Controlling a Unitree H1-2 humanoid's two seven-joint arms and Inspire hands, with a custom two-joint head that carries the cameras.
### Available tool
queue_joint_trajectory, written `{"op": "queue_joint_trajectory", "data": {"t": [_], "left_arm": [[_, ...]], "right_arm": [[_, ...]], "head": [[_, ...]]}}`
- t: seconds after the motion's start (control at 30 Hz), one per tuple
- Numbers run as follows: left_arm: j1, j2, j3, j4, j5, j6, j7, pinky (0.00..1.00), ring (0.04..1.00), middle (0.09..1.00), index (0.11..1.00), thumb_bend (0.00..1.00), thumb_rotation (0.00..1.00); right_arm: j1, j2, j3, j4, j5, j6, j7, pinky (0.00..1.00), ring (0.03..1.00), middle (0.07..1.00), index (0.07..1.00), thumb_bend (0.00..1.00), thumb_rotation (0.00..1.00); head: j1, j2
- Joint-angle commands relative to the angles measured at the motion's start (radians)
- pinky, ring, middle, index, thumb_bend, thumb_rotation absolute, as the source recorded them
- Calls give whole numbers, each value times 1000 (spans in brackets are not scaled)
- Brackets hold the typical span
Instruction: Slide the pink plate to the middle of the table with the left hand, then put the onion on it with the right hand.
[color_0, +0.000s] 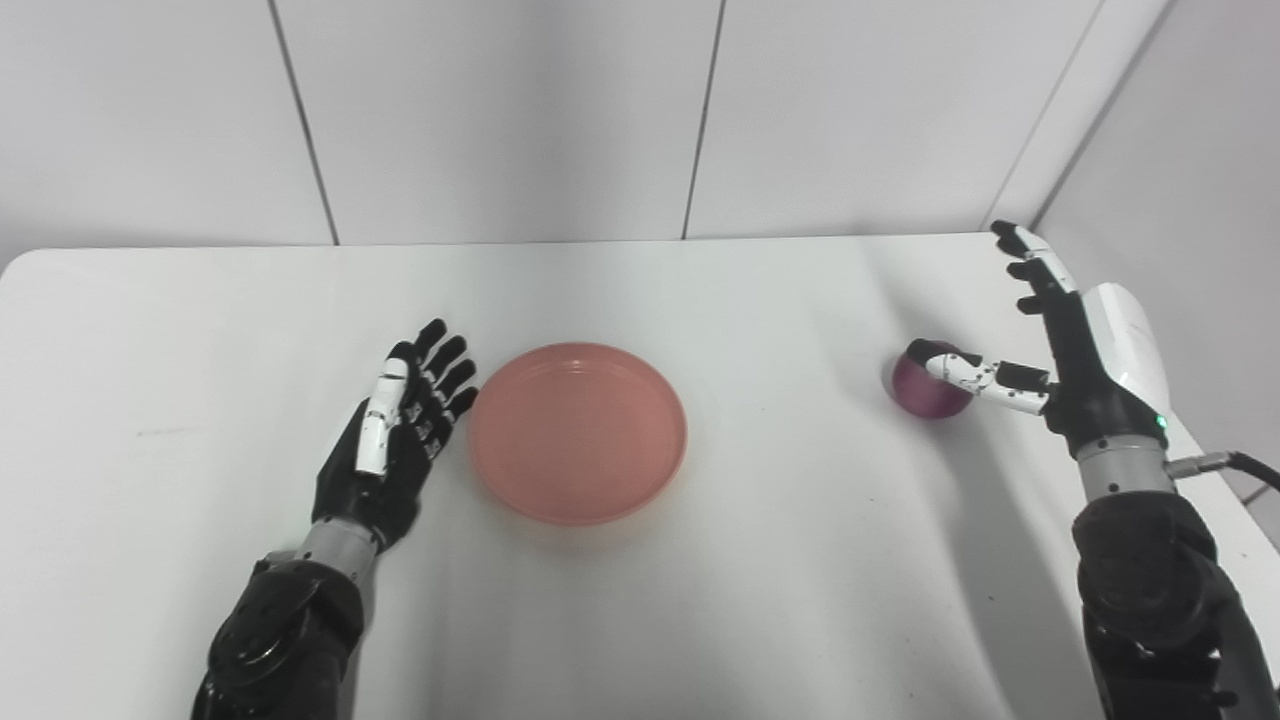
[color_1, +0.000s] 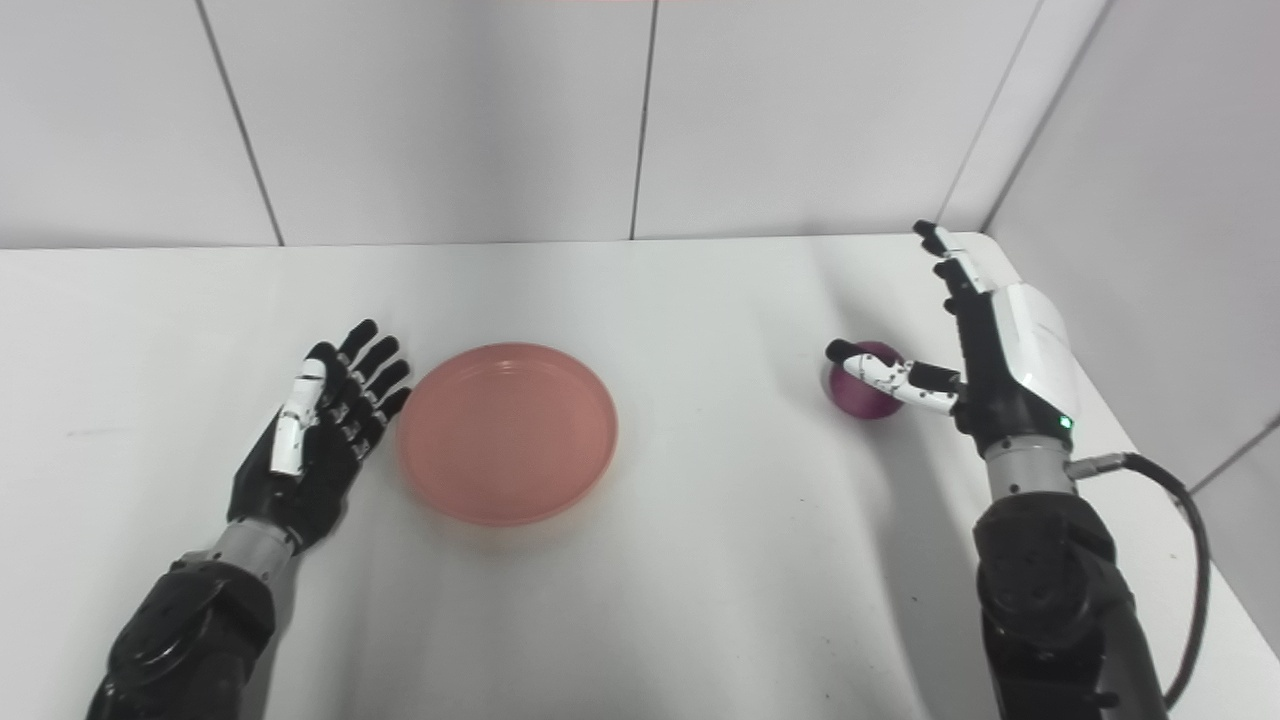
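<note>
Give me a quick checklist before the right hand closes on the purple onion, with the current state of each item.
1. Round pink plastic plate near the middle of the white table: ok.
2. Plate bare, nothing on it: ok.
3. Left hand open, beside the plate's left rim, not on it: ok.
4. Right hand open, fingers apart: ok.
5. Thumb over the round purple onion, other fingers raised beyond it; touching or not: cannot tell.
6. Table between onion and plate free of things: ok.
</note>
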Motion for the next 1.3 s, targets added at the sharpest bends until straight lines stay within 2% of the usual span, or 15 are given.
{"op": "queue_joint_trajectory", "data": {"t": [0.0,0.37,0.73,0.93,1.13,1.27], "left_arm": [[4,14,0,7,-5,-5,-13,955,968,973,958,496,1000],[5,30,2,18,-17,-23,-39,961,976,981,967,507,1000],[9,38,8,19,-34,-17,-47,951,966,975,963,513,1000],[9,44,11,27,-32,-23,-52,962,968,976,966,525,1000],[10,45,12,33,-35,-21,-57,960,970,979,969,511,1000],[13,47,13,34,-34,-24,-58,959,967,976,968,515,1000]], "right_arm": [[-11,-34,-16,-5,-9,12,0,754,853,891,904,1000,366],[-10,-59,-7,81,-30,76,32,762,852,888,895,1000,349],[-27,-65,12,192,-32,87,46,777,867,899,908,1000,387],[-41,-65,33,254,-18,54,8,760,853,885,897,1000,416],[-60,-57,38,320,38,11,-30,770,854,881,890,1000,390],[-77,-58,60,349,50,5,-37,778,855,878,899,1000,429]], "head": [[-4,-2],[-22,-6],[-29,-15],[-34,-20],[-35,-23],[-35,-23]]}}
